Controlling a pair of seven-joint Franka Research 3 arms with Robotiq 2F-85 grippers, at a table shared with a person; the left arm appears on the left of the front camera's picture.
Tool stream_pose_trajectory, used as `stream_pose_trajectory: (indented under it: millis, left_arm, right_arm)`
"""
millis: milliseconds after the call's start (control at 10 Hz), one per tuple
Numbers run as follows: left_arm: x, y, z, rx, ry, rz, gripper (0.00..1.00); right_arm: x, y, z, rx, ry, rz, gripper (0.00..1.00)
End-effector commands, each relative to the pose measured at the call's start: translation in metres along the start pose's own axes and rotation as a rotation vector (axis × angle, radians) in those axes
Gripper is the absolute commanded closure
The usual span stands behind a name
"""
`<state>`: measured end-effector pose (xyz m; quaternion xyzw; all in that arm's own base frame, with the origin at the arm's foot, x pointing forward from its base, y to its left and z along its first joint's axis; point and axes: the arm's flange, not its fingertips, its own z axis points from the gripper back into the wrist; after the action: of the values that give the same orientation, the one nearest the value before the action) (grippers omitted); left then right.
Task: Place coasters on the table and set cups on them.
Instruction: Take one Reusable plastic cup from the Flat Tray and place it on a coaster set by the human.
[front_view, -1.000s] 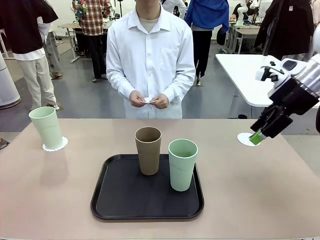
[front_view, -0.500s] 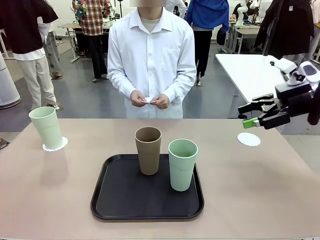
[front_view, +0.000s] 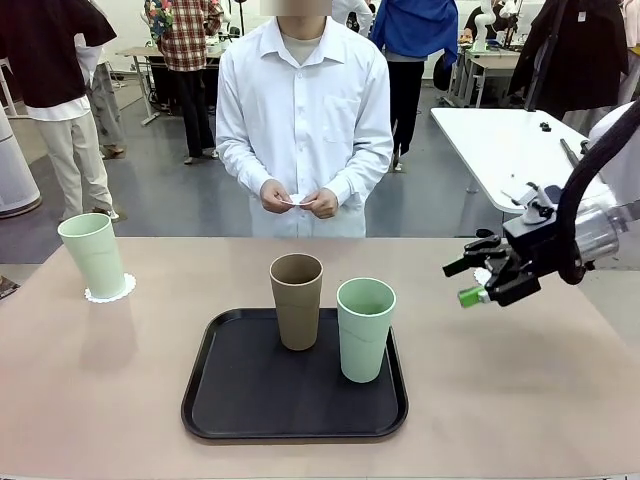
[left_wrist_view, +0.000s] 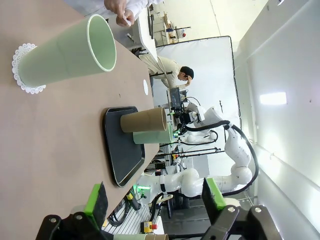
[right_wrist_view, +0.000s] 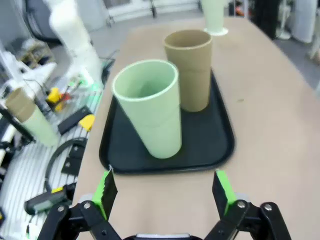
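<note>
The right jaws hang wide and empty above the matte beige-tan worktop (front_view: 520, 390). They are turned toward the black rectangular tray (front_view: 230, 400), where the pale green tapered tumbler (front_view: 365, 335) stands just beside the brown tapered tumbler (front_view: 297, 305). The likeliest trouble is there. I cannot tell whether the two touch, and a finger pushed between them could tip the brown tumbler, since both are tall and narrow at the foot. The smooth taper might also let a cup slip in a loose grip, or a cup lifted too little might catch the tray's raised lip. The round white lacy paper coaster (left_wrist_view: 145, 87) far across the worktop looks thin and light, so a cup set down off-centre or dragged could shove or crumple it. In the left wrist view it is a small white oval, its edge too small to read. The left jaws, also wide and empty, face the other pale green tumbler (front_view: 93, 255), which stands on its own white lacy coaster (front_view: 112, 292); a careless swing could topple it. The person's hands (front_view: 276, 197) pinch something small and white, perhaps the third coaster, but too small to tell. In the right wrist view the brown tumbler's foot is mostly visible beside the green one.
</note>
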<state>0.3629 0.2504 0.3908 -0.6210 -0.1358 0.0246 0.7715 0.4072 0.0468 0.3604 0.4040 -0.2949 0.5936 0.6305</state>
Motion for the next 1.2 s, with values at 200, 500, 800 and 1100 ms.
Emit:
stream_pose_trajectory:
  millis: [200,500,800,1100]
  left_arm:
    - [-0.002,-0.003,0.000,-0.001,-0.008,-0.006,0.00]
    - [-0.002,-0.003,0.000,-0.001,-0.008,-0.006,0.00]
    - [-0.002,-0.003,0.000,-0.001,-0.008,-0.006,0.00]
    - [-0.002,-0.003,0.000,-0.001,-0.008,-0.006,0.00]
  right_arm:
    - [0.000,0.001,-0.006,0.033,0.040,0.031,0.00]
    - [0.000,0.001,-0.006,0.033,0.040,0.031,0.00]
    - [-0.006,0.007,-0.013,0.117,-0.134,0.289,0.00]
    - [-0.029,-0.006,-0.034,0.142,-0.306,0.227,0.00]
